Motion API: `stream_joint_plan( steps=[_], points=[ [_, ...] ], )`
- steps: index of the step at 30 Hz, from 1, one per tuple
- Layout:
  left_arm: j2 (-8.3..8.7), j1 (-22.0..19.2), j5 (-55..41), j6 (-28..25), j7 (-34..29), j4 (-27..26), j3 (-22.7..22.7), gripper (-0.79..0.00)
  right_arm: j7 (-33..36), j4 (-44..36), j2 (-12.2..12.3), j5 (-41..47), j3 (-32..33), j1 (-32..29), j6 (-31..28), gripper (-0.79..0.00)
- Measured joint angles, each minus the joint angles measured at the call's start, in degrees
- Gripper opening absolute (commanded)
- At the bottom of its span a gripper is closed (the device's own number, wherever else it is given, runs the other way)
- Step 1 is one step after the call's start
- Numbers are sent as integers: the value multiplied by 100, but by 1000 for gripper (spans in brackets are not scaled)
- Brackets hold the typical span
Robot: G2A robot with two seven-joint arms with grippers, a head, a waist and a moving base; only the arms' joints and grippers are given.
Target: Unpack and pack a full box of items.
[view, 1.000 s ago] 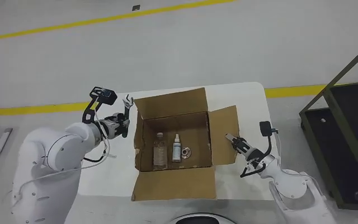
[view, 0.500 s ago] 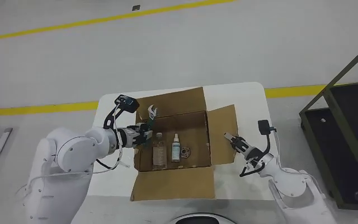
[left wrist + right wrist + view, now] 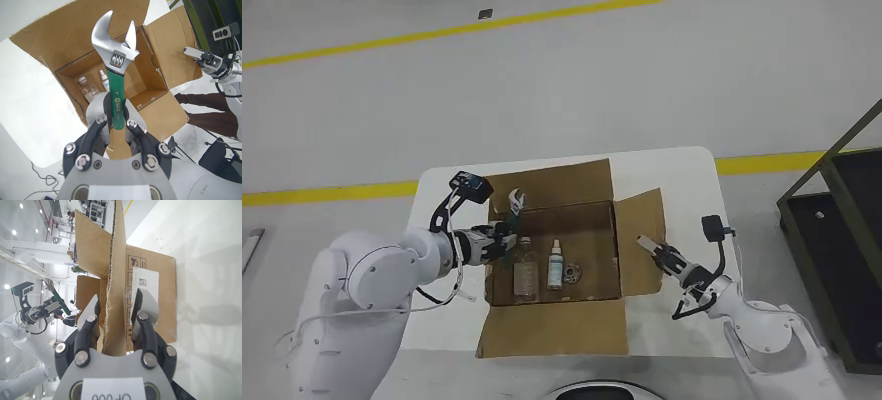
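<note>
The open cardboard box (image 3: 597, 235) sits in the middle of the white counter (image 3: 672, 170), with its rear flap (image 3: 547, 185) and near flap (image 3: 552, 325) folded outward and flat. The left tool (image 3: 504, 240) hangs over the box's left wall, close to the rear left corner. It is closed tight on the green handle of an adjustable wrench (image 3: 513, 205). In the left wrist view the tool (image 3: 115, 106) grips the handle low down. The wrench (image 3: 115, 56) points its steel head up and away, over the rear flap edge. A clear bottle (image 3: 528, 270), a small spray bottle (image 3: 558, 263) and a little round part (image 3: 575, 270) lie side by side on the box floor, crowded toward the left wall. The floor beside the right wall is bare cardboard. The right tool (image 3: 654, 247) is at the outer edge of the right flap (image 3: 642, 225), which stands tilted outward. In the right wrist view this tool (image 3: 117, 306) straddles the flap's corrugated edge with its fingers (image 3: 92, 309) spread apart. There seems to be a gap on each side of the cardboard, though contact on the far pad is hard to rule out. White counter lies bare beyond that flap.
</note>
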Motion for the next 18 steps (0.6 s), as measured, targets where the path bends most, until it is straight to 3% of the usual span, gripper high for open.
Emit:
stream_joint_plan(
  steps=[8,14,18],
  points=[
    [-9,-287,-434,54,-5,273,380,-785,-134,-243,40,97,529,-173,-38,0],
    [-49,-604,-942,383,-119,579,802,-785,-217,-442,79,137,1105,-314,-106,0],
    [-80,-689,-777,519,-41,830,1194,-785,-218,-480,106,15,1412,-393,-184,0]
  ],
)
